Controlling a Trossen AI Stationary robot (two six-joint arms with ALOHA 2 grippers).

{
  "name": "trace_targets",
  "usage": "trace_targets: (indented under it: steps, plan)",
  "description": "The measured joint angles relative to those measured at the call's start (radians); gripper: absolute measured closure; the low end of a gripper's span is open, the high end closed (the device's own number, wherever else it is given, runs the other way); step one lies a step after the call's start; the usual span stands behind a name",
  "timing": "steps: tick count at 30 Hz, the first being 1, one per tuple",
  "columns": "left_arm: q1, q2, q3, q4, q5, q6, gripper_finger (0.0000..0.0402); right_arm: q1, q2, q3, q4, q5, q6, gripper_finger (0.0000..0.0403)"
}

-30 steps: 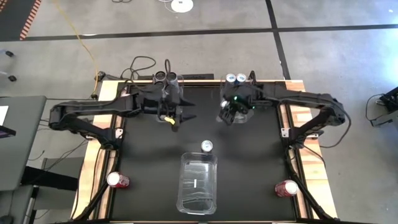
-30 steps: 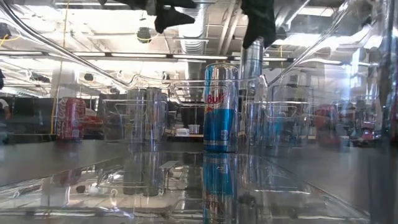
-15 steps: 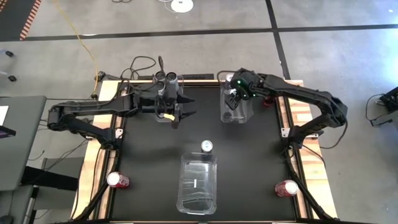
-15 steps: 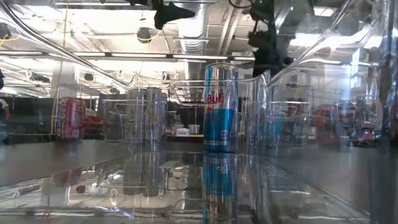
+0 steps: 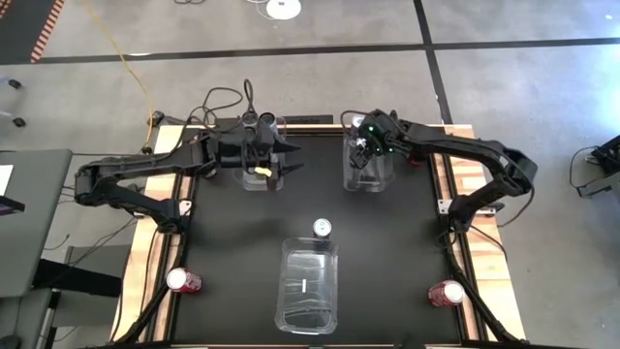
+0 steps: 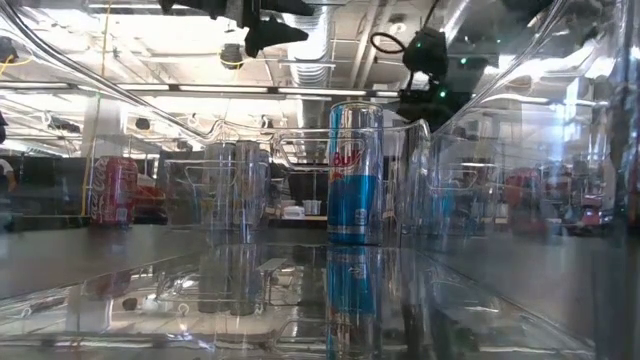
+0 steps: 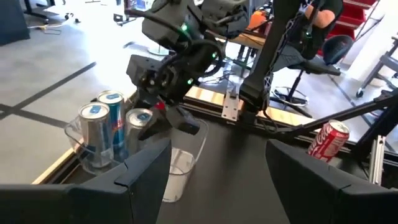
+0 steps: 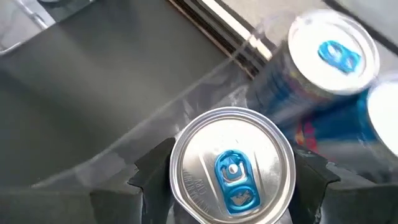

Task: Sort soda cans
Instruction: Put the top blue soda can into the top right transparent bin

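- Right gripper [image 5: 365, 153] has just come down; it's now over the right rear bin [image 5: 376, 181].
- Its fingers [image 8: 154, 167] are clenched on a blue-and-silver can [image 8: 231, 165], upright, not yet let go.
- Means, I'd say: drop-off step, this can is joining its colour group.
- Left gripper [image 5: 289, 159] has pulled back and hangs over the left rear bin [image 5: 250, 182], by the dark cans [image 5: 258, 120]. Its fingers [image 7: 143, 167] are spread, nothing btwn them.
- Still to sort, by the look of it: lone blue can [image 5: 323, 227] mid-worktop just behind the front bin [image 5: 308, 291], plus red cans [image 5: 183, 281] at the front corners.
- Right wrist view shows the grip and the blue-tab tops right beside it.
- Overhead hides the held can under the arm.
- Left wrist view gives the bin's blue cans [image 7: 99, 127] side-on.
- Low view shows mostly the lone can; left arm only at the top edge, right one reaching lower.
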Motion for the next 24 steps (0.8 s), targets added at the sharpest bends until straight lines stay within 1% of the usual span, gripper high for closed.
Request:
trace_targets:
  steps: [5,10,17,20,24]
  plan:
    - [0.012,0.0,0.0,-0.001,0.0,0.001,0.0145,-0.021,0.053,0.004,0.048,-0.011,-0.041,0.0158]
    - [0.012,0.0,0.0,-0.007,0.0,-0.003,0.0145,-0.028,0.098,0.037,0.046,-0.01,-0.046,0.0158]
    - [0.015,0.0,0.0,-0.029,-0.004,-0.045,0.0145,-0.023,0.1,0.062,0.041,-0.012,-0.089,0.0157]
    - [0.015,0.0,0.0,-0.042,-0.005,-0.042,0.0145,-0.023,0.099,0.068,0.041,-0.012,-0.095,0.0146]
    - [0.015,0.0,0.0,-0.081,-0.006,-0.01,0.0145,-0.024,0.103,0.069,0.041,-0.002,-0.095,0.0117]
